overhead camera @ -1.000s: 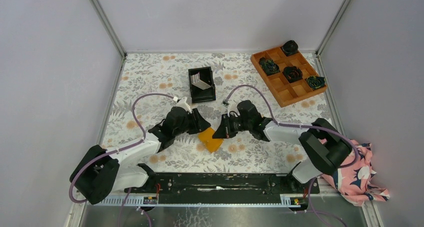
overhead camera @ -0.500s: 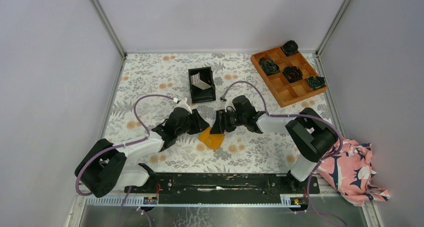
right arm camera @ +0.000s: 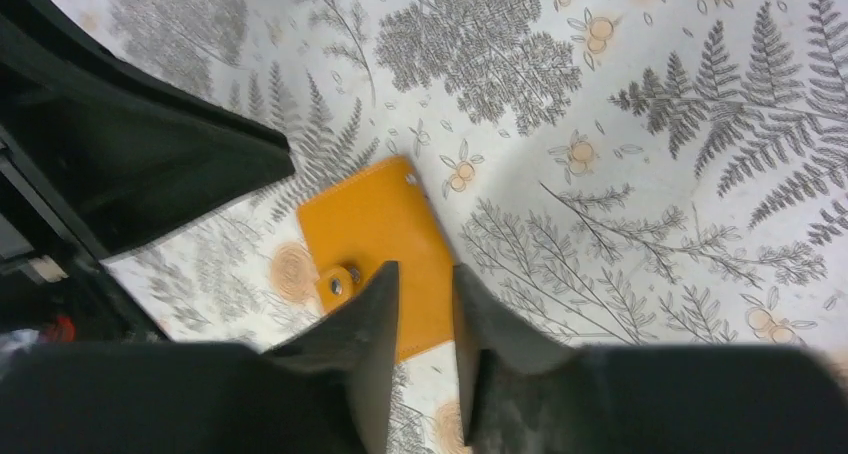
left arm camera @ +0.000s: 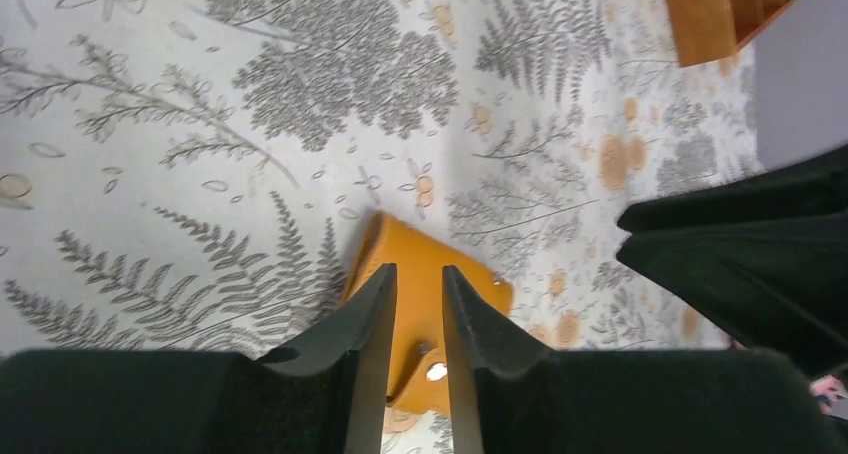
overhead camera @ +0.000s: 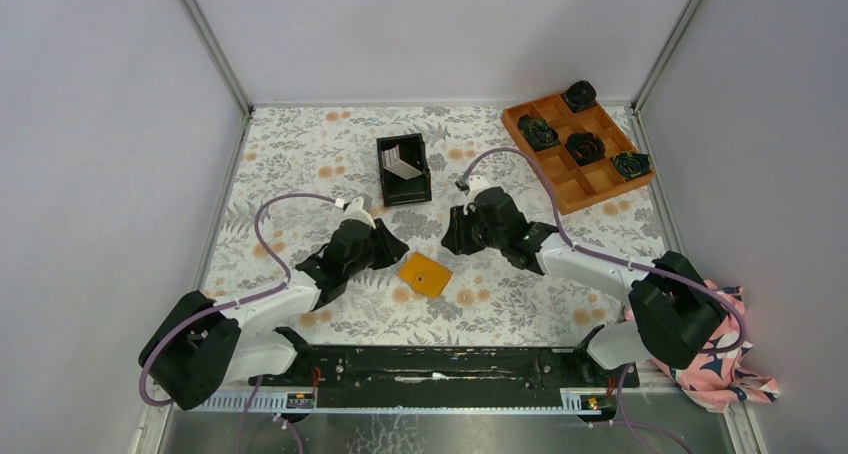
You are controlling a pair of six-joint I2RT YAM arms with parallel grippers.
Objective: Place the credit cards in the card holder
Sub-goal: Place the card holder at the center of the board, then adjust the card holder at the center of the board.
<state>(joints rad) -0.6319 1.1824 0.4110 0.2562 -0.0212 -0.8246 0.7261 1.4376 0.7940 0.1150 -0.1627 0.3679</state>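
The card holder (overhead camera: 424, 274) lies shut and flat on the floral table, orange side up, its snap tab showing, with nothing gripping it. It also shows in the left wrist view (left arm camera: 420, 246) and the right wrist view (right arm camera: 372, 222). My left gripper (overhead camera: 396, 246) hovers just left of it, and its jaws (left arm camera: 418, 270) stand a narrow gap apart and empty. My right gripper (overhead camera: 450, 238) hangs above and right of it, its jaws (right arm camera: 424, 270) likewise apart and empty. The credit cards (overhead camera: 402, 161) lean inside the black bin (overhead camera: 404, 170) farther back.
An orange compartment tray (overhead camera: 578, 149) with dark rosettes sits at the back right; its corner shows in the left wrist view (left arm camera: 712, 14). A pink floral cloth (overhead camera: 712, 359) lies off the table's right front corner. Grey walls close in the table.
My right gripper opened, let go of the card holder and pulled back to the right. The holder dropped flat onto the table. My left gripper backed off slightly and its jaws narrowed.
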